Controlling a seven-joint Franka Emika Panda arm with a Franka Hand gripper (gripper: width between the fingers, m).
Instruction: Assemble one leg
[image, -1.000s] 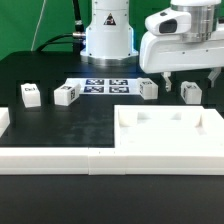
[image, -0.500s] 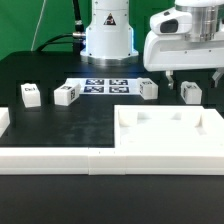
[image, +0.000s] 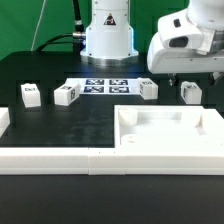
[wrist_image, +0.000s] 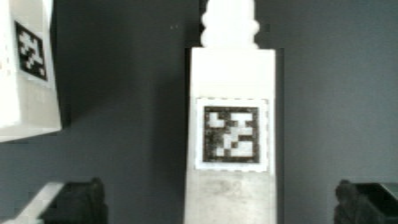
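Four small white legs with tags lie on the black table: one (image: 30, 95) and another (image: 66, 94) at the exterior view's left, a third (image: 148, 88) right of the middle, and the rightmost (image: 190, 93). My gripper (image: 192, 80) hangs open just above the rightmost leg. In the wrist view this leg (wrist_image: 231, 120) lies lengthwise between my gripper's (wrist_image: 222, 200) two dark fingers (wrist_image: 71, 202), with a gap on each side. The neighbouring leg (wrist_image: 27, 70) shows at the edge.
The large white tray-like part (image: 170, 148) lies in front of the gripper at the exterior view's right. Long white border bars (image: 60, 158) run along the front. The marker board (image: 105, 86) lies before the robot base (image: 108, 35).
The gripper has shifted a little toward the exterior view's right and tilted above the rightmost leg. The legs have not moved.
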